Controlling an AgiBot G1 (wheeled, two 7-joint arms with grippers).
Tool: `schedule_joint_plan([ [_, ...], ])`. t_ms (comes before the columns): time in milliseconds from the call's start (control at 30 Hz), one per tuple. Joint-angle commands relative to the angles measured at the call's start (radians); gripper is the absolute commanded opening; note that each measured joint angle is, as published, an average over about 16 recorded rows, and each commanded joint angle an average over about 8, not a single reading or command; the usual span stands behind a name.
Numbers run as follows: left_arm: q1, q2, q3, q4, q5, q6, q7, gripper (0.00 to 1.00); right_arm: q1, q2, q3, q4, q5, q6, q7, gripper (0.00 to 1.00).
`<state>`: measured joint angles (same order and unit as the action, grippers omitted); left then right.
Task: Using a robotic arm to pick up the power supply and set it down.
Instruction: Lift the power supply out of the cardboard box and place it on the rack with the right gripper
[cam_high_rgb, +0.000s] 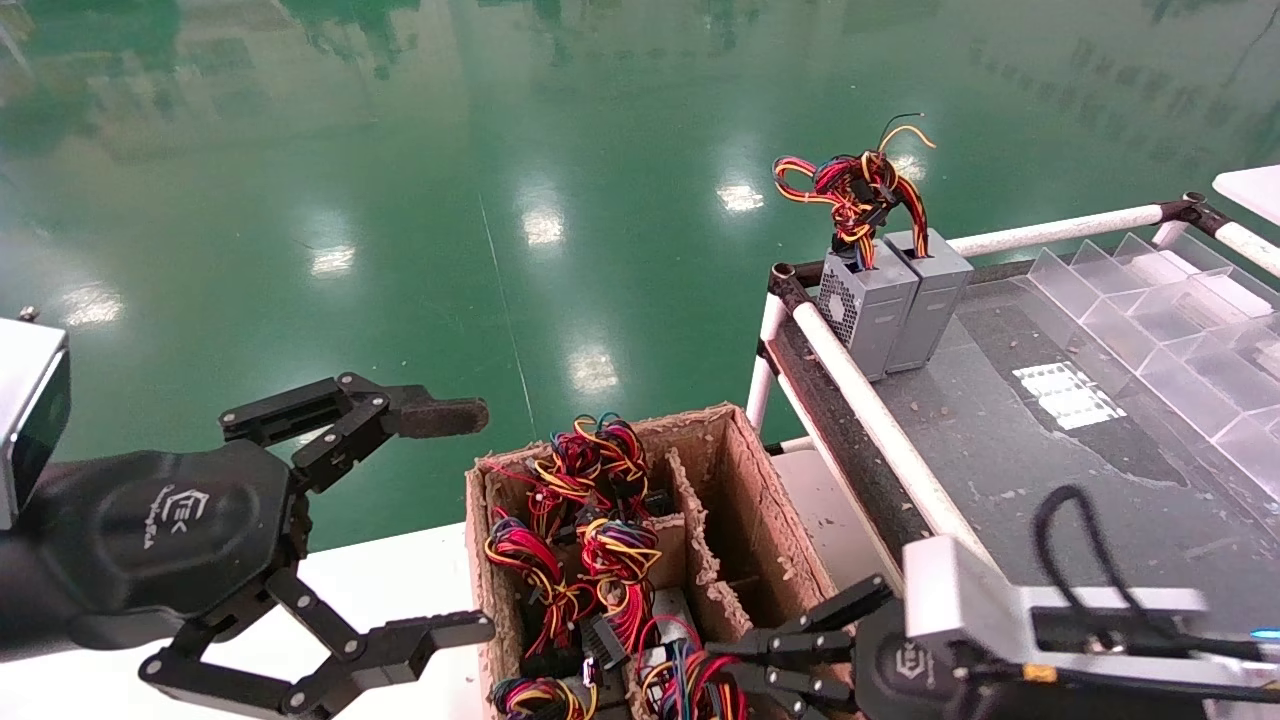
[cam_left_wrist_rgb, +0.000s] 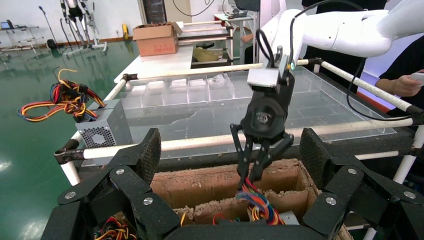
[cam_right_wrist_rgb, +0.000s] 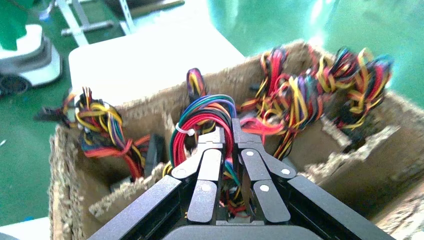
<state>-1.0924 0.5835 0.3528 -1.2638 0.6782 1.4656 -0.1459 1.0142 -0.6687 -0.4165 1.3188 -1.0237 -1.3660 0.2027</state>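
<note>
Here the right end effector (cam_left_wrist_rgb: 255, 172) reaches down into the cardboard box (cam_left_wrist_rgb: 220, 185), fingers pinched on the power supply's wires (cam_right_wrist_rgb: 202, 117).

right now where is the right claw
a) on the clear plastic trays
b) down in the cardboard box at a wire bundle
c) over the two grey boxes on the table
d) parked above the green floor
b: the right claw reaches into the cardboard box, fingers closed around a wire bundle.
</note>
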Motion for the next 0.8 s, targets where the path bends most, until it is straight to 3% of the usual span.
schedule_joint_plan([
  [33,0.0,0.0,0.0,0.0,0.0,0.0,0.0,1.0,-0.008,0.007,0.017,-0.002,0.03,-0.003,-0.019,0.0],
  [467,0.0,0.0,0.0,0.0,0.0,0.0,0.0,1.0,0.02,0.042,0.121,-0.09,0.262,-0.063,0.006,0.0],
  [800,0.0,0.0,0.0,0.0,0.0,0.0,0.0,1.0,0.142,0.021,0.144,-0.235,0.311,-0.073,0.046,0.0],
])
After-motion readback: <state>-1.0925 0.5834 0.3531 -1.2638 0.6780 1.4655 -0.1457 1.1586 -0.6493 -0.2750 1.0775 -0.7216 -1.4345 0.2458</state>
